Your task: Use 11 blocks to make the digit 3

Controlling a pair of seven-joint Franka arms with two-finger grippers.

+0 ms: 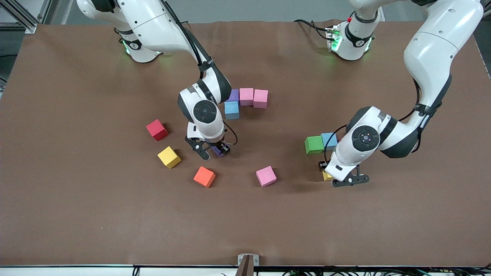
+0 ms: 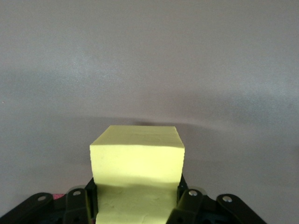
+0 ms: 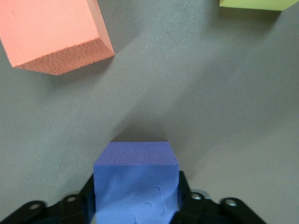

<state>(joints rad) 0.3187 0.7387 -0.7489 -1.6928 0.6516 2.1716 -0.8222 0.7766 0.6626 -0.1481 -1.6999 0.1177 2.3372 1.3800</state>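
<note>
My right gripper (image 1: 217, 150) is closing on a purple block (image 1: 218, 151), low over the table between the red block (image 1: 157, 129) and a lone pink block (image 1: 266, 176). In the right wrist view the fingers stand on both sides of this purple block (image 3: 135, 163). My left gripper (image 1: 328, 175) is shut on a yellow block (image 1: 327, 176), which fills the lower middle of the left wrist view (image 2: 136, 154). Touching one another, a purple block (image 1: 234, 94) and two pink blocks (image 1: 246, 96) (image 1: 260, 98) form a row, with a light blue block (image 1: 231, 110) against the purple one, nearer the camera.
A green block (image 1: 314, 145) and a light blue block (image 1: 329, 140) sit side by side beside the left gripper. Another yellow block (image 1: 169, 157) and the orange cube (image 1: 204, 176) lie near the right gripper. The orange cube (image 3: 51, 32) also shows in the right wrist view.
</note>
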